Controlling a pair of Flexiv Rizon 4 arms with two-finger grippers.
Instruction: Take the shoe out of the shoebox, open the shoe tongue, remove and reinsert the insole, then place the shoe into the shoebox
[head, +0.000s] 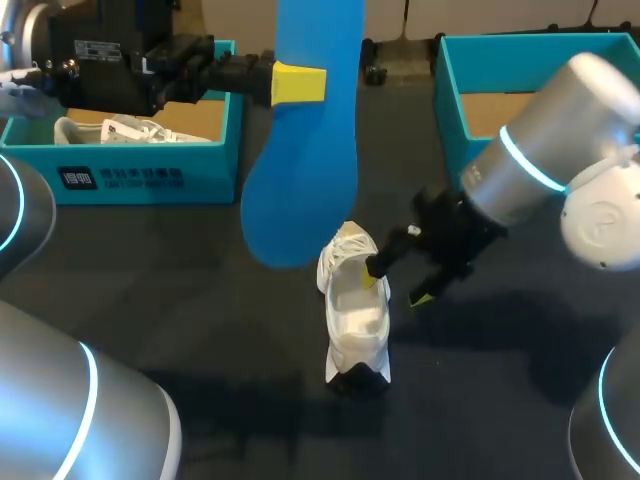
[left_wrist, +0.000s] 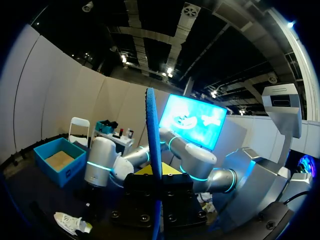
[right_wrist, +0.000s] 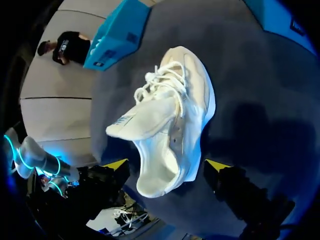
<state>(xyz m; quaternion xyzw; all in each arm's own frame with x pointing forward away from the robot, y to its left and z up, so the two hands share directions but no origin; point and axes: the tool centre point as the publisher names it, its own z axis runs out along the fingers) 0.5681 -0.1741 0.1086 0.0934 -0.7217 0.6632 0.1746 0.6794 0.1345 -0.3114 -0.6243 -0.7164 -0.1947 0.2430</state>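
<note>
Blue insole (head: 300, 170) hangs upright, clenched in the left jaws, at 11 o'clock from the white shoe (head: 355, 315), which sits mid-tabletop (head: 200, 330). The right jaws are above the shoe, released, moving away from it.

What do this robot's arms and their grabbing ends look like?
The left arm and right arm are smooth silver-grey tubes, with glowing cyan rings at rounded joints. The left tool and right tool are black with yellow fingertips.

Hanging insole (head: 300, 170) blocks shoe (head: 357, 315) from above; right gripper (head: 396, 288) crowds its right side; table (head: 180, 300) left of shoe open
</note>
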